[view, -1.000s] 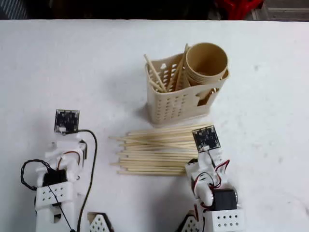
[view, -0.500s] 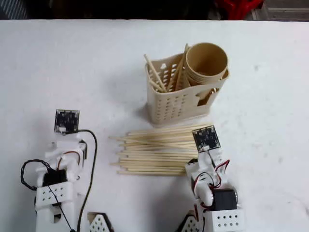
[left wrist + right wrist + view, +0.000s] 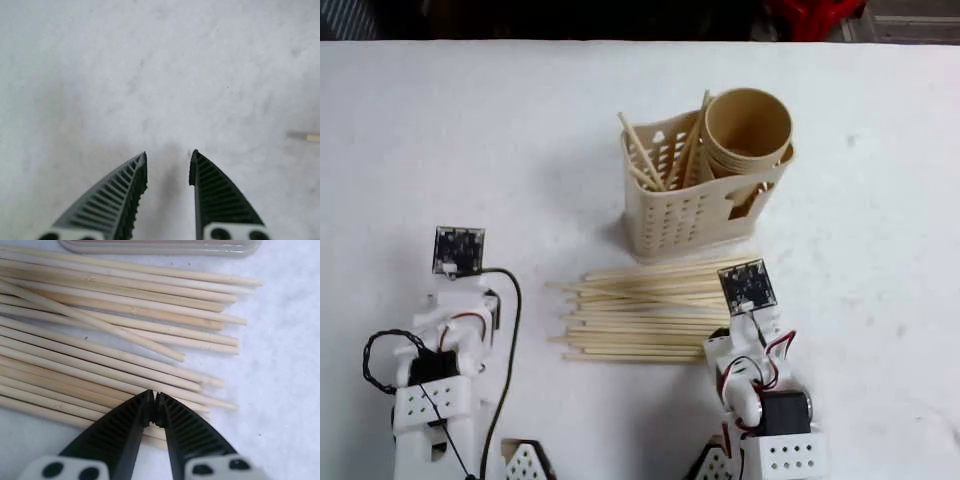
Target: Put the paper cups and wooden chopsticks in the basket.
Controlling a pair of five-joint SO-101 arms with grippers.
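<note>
A cream perforated basket (image 3: 685,215) stands mid-table with stacked paper cups (image 3: 748,125) in its right side and a few wooden chopsticks (image 3: 642,155) leaning in its left side. Several more chopsticks (image 3: 640,310) lie in a flat pile on the table just in front of the basket. My right arm (image 3: 748,288) sits at the pile's right end. Its gripper (image 3: 152,400) is shut, tips together just above the chopsticks (image 3: 115,335), holding nothing. The left arm (image 3: 458,252) rests to the left of the pile. Its gripper (image 3: 168,161) is open over bare table.
The white table (image 3: 470,130) has free room left, right and behind the basket. The basket's base (image 3: 160,246) lies just beyond the pile in the right wrist view. One chopstick tip (image 3: 306,135) pokes in at the edge of the left wrist view.
</note>
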